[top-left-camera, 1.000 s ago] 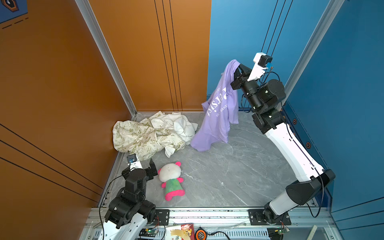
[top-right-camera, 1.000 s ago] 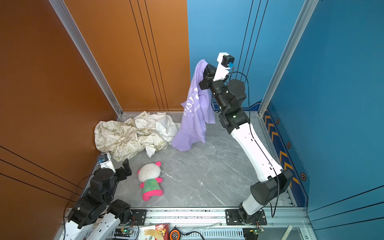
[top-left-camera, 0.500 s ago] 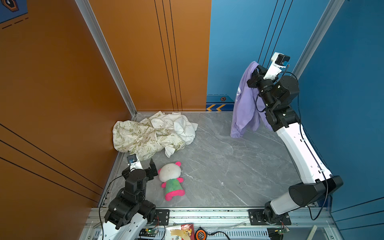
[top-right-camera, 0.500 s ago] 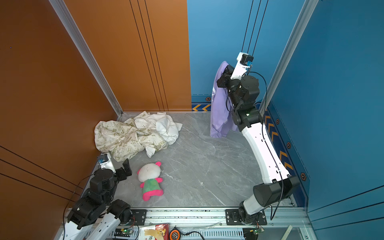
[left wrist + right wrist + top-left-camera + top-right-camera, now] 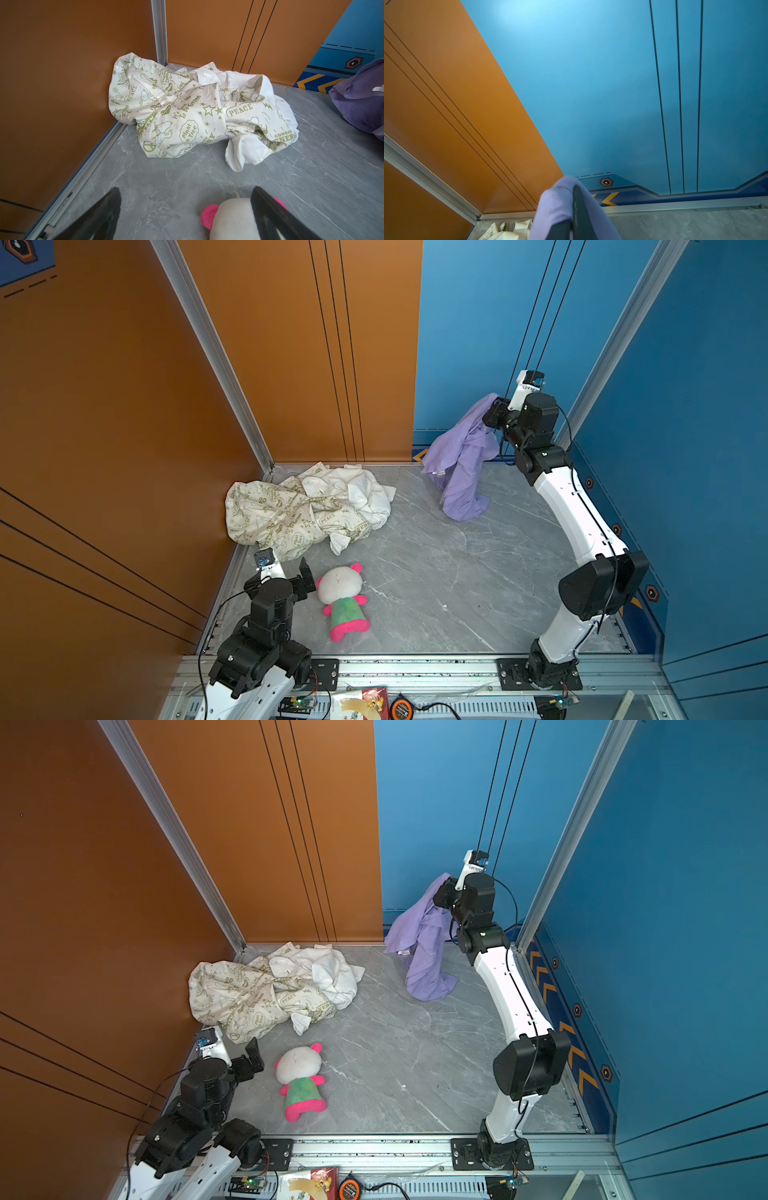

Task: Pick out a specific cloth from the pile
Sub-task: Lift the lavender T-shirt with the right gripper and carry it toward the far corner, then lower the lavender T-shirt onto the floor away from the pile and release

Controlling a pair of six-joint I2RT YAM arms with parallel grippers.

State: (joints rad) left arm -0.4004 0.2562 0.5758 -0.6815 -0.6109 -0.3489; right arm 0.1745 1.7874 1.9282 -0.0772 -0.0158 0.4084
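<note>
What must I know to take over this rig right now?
Right gripper: shut on the purple cloth, raised near the blue wall; the cloth's lower end seems to touch the table.
Left gripper: open, empty, low beside the plush toy.
Pile: in the corner by the orange wall, apart from the purple cloth.
Done: cloth pulled out. Left: set it down, let go.

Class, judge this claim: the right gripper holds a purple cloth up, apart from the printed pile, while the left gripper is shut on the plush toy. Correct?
Not quite: the left gripper stands open, gripping nothing, with the plush toy lying beside it, as the left wrist view shows. The rest holds.
</note>
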